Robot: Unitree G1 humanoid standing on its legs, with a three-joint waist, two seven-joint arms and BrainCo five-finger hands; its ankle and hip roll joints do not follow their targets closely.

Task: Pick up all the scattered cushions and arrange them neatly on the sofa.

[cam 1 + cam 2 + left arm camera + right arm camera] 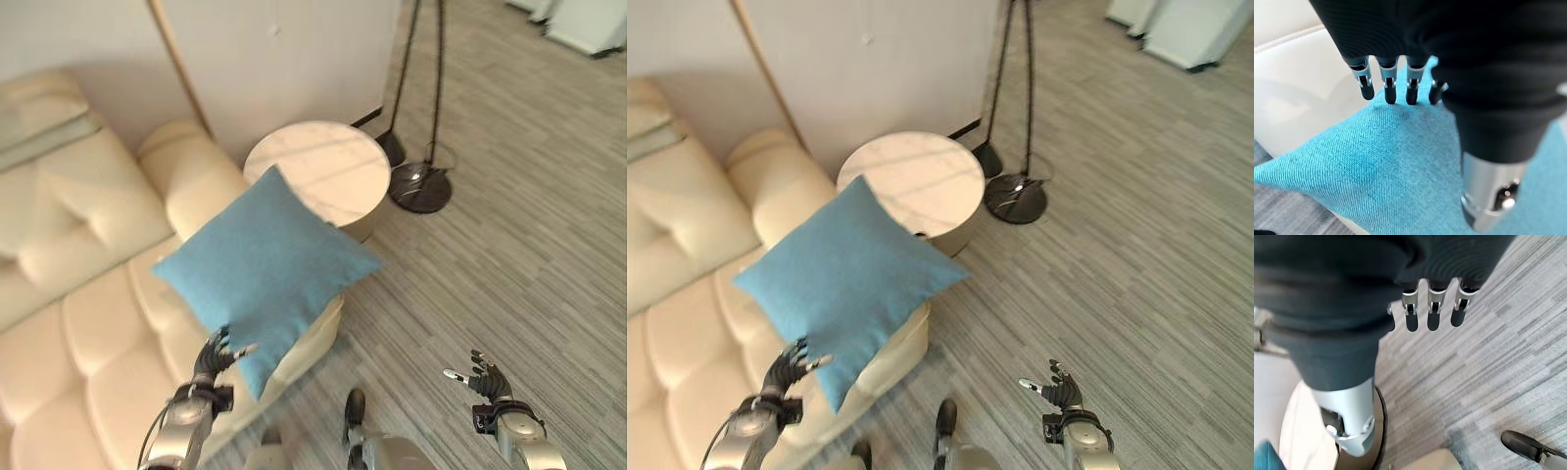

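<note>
A: Blue cushion (265,269) — where?
B: Above the sofa (88,323) edge, touching the left hand (217,354), whose fingers are relaxed.
A: Right hand (483,377)?
B: Released, over floor beside the sofa.

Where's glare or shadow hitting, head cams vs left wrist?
Left eye view: round table top brightly lit, faint shadow streaks; lamp base carries a highlight. Left wrist view: soft shadow on the blue cushion below the left hand's fingers; sofa very bright.
</note>
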